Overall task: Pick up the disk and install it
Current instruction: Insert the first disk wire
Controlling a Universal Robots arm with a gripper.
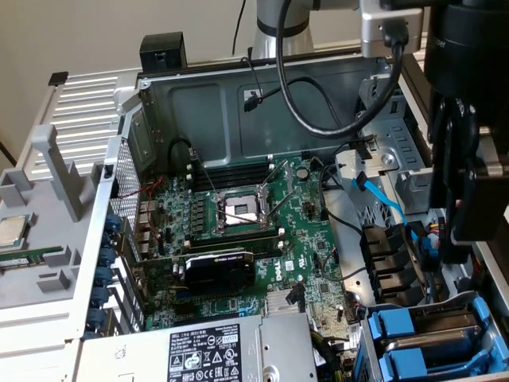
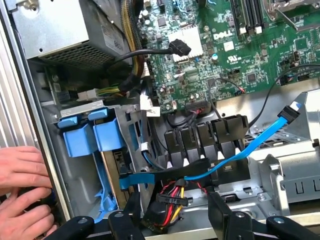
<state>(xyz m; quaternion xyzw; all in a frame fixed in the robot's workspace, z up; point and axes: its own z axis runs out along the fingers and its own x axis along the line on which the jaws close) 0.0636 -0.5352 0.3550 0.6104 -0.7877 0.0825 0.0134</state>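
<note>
The disk (image 1: 445, 320) is sitting in the drive cage (image 1: 487, 350) at the exterior view's lower right corner. It is showing as a grey slab clipped in a blue plastic frame, and its label is not readable. Two blue-framed carriers are lying stacked in that cage, and I cannot tell which one was handled. In the wrist view, two blue pull tabs (image 2: 75, 136) are sticking out side by side at the cage mouth.

The claw (image 2: 175, 215) is hanging just beside the cage with its two black fingers (image 2: 132, 207) spread wide, gripping nothing. One red-and-yellow wire bundle (image 2: 172, 200) is lying below the gap.

One blue flat cable (image 2: 250, 145) is running past a row of four black plastic blocks (image 2: 200, 142). Two hands (image 2: 22, 167) of a person are resting on the case edge next to the cage.

Farther out, one motherboard (image 1: 238, 239) is filling the case floor. One grey power-supply box (image 1: 199, 350) is sitting at the exterior view's bottom. One processor chip (image 1: 11, 231) is lying on the grey tray (image 1: 48, 263) outside the case.
</note>
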